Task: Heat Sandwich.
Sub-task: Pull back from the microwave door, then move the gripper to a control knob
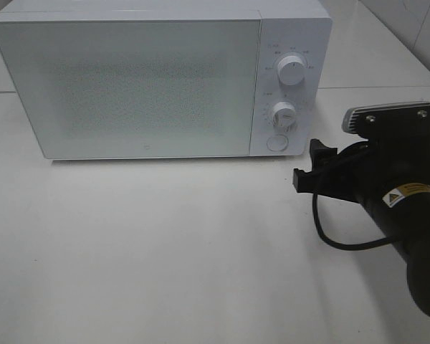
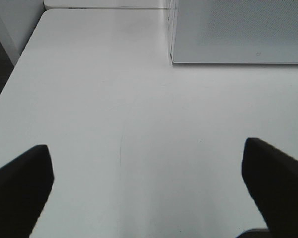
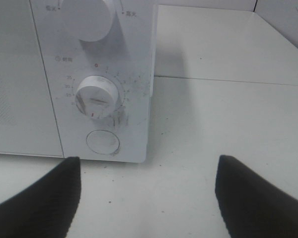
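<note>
Right wrist view: right gripper (image 3: 149,159), black fingers apart w/ nothing betw. them, hung low over the flat white tabletop (image 3: 228,124), just in front of the oven's ctrl panel. Left wrist view: left gripper (image 2: 145,146) was also spread wide and empty, over bare tabletop, w/ the oven's front corner further off.

Behind both stood the white box-shaped microwave oven (image 1: 294,21). Its frosted pale-grey door (image 1: 129,86) was shut flush. On the panel, nearest the table, sat a flat round white push button (image 3: 103,142). Above it was a round white lower dial (image 3: 97,96) w/ printed scale marks, and above that a round white upper dial (image 3: 87,20). Dial settings were too blurred to read.

The sandwich wasn't visible in any view: not on the table, not in either gripper. The door was too opaque to see thru, so can't tell if it was inside.

Progress, as a guess: w/ door shut and both grippers empty, loading was prob. done. The right gripper's spot facing the dials and button suggests the ctrl stage, either setting the time or opening the door to unload. Whether heating was over can't be told. Retrieval, if due, was not yet done.
</note>
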You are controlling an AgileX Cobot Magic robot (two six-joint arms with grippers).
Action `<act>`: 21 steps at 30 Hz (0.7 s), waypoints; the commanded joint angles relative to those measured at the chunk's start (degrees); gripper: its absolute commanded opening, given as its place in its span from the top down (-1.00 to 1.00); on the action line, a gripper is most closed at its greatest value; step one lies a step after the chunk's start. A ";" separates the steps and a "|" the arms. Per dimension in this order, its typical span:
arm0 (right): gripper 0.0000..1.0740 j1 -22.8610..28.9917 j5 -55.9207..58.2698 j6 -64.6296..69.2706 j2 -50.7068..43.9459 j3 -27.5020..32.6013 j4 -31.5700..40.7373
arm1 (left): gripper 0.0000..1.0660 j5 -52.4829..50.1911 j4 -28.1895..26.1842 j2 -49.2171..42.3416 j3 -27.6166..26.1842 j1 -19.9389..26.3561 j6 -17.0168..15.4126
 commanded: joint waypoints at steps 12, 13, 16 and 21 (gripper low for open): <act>-0.35 2.81 -3.27 -0.69 2.98 -4.07 5.56 | -0.83 -0.74 -0.06 -1.32 0.06 0.23 -0.17; -0.35 2.81 -3.38 -0.69 2.98 -4.07 5.56 | -0.83 -0.74 -0.06 -1.32 0.06 0.23 -0.17; -0.35 2.75 -3.84 -0.69 2.98 -4.07 5.50 | -0.83 -0.74 -0.06 -1.32 0.06 0.23 -0.17; -0.35 1.83 -3.95 -0.63 4.70 -5.67 4.87 | -0.83 -0.74 -0.06 -1.32 0.06 0.23 -0.17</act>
